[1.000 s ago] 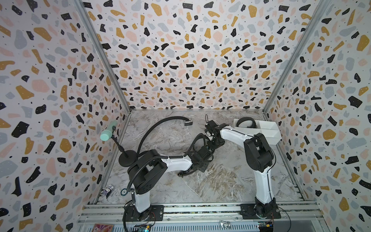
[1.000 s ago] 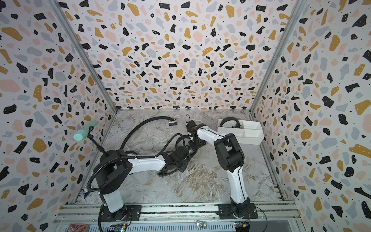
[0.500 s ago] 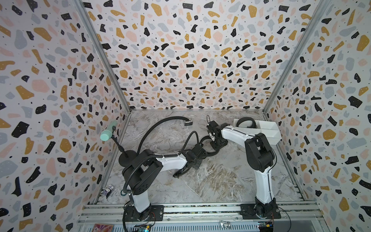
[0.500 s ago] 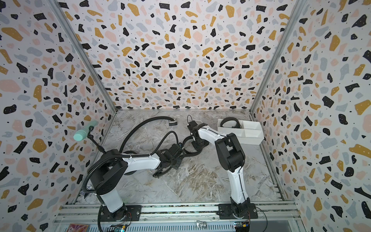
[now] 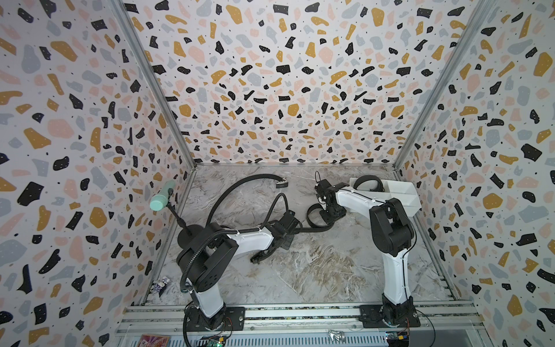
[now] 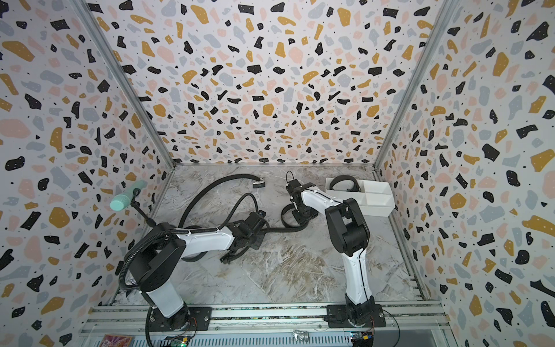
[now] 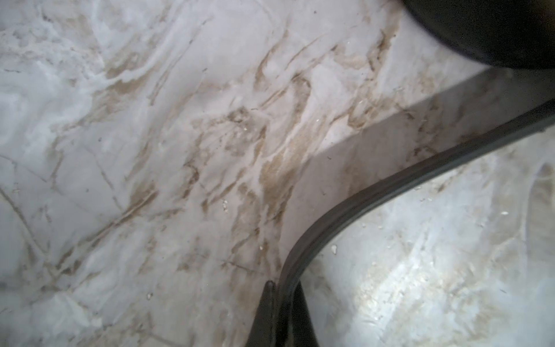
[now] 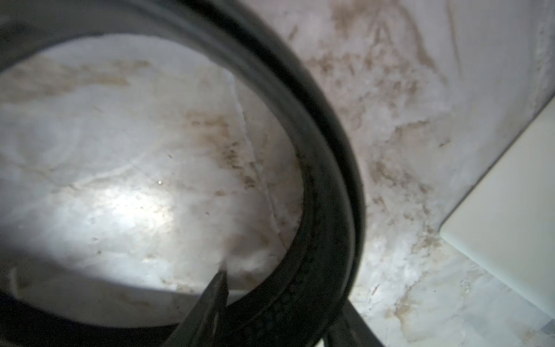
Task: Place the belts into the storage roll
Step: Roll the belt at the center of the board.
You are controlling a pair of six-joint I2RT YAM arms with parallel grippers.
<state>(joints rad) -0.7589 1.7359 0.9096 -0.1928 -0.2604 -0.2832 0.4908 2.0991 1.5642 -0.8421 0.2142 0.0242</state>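
Note:
One black belt (image 5: 315,229) lies stretched on the marble floor between my two grippers. My left gripper (image 5: 295,231) (image 7: 283,285) is shut a little way in from one end of this belt (image 7: 390,192), which stands on edge. Its other end curls into a loop (image 5: 312,211) (image 8: 327,180), and my right gripper (image 5: 329,214) (image 8: 283,288) is closed across the loop's doubled strap. A second belt (image 5: 234,189) arcs across the back left, buckle (image 5: 281,183) at its far end. A third belt (image 5: 368,183) sits coiled in the storage roll (image 5: 402,193) (image 8: 510,195), the white tray at the back right.
A mint-headed microphone (image 5: 160,198) on a black gooseneck stand (image 5: 187,237) sits by the left wall. A ribbed black cable hose (image 5: 195,258) hangs off my left arm. Metal rails (image 5: 300,314) edge the front, and patterned walls enclose the floor.
The two grippers have drawn apart and the belt between them now lies straighter. The right gripper has moved to the right with the loop. The left jaws have finished shutting on the strap.

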